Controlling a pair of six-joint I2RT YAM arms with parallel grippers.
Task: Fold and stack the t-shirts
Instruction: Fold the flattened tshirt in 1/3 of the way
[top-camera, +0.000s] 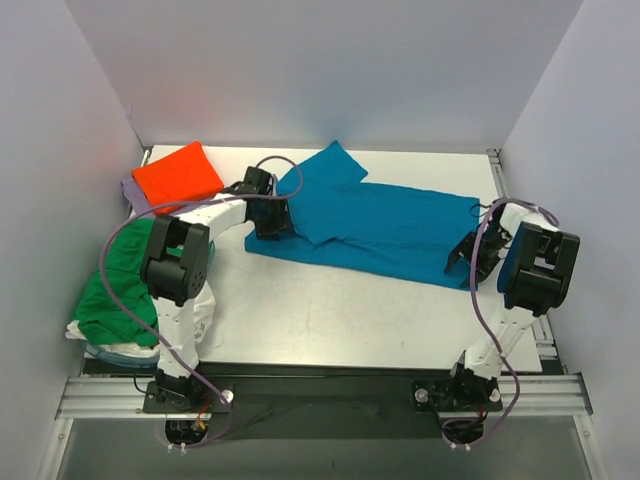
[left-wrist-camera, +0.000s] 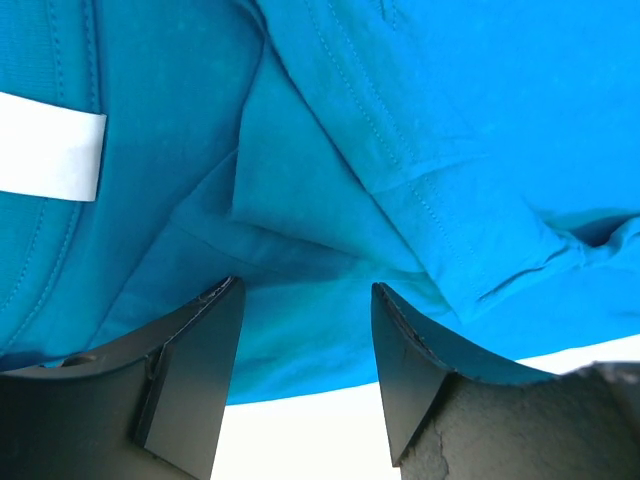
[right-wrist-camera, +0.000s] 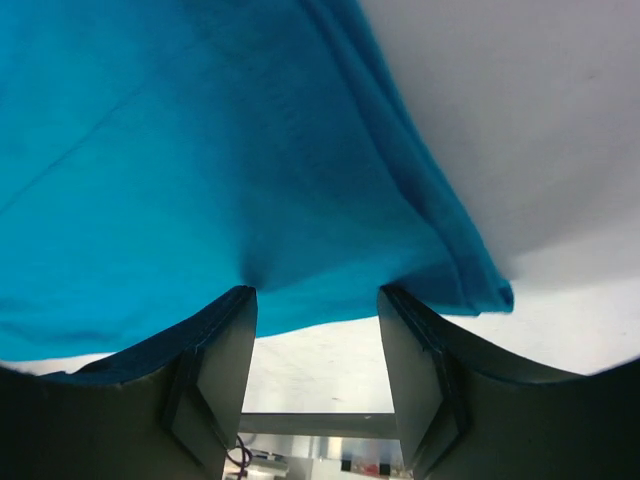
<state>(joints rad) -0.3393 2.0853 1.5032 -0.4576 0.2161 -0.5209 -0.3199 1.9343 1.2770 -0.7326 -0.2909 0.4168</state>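
The teal-blue t-shirt (top-camera: 385, 225) lies folded lengthwise across the back middle of the table, one sleeve pointing back. My left gripper (top-camera: 268, 226) is open at its left end, jaws spread over the near edge of the cloth (left-wrist-camera: 330, 250). My right gripper (top-camera: 464, 258) is open at its right end, jaws spread over the cloth's near corner (right-wrist-camera: 250, 180). Neither holds cloth. The orange t-shirt (top-camera: 178, 175) lies folded on the lavender one (top-camera: 132, 193) at the back left. The green t-shirt (top-camera: 122, 282) is crumpled on a white one (top-camera: 203, 310) at the left.
White walls close the table (top-camera: 330, 315) in at the back and both sides. A metal rail (top-camera: 320, 392) runs along the near edge by the arm bases. A white label (left-wrist-camera: 50, 155) shows on the teal shirt in the left wrist view.
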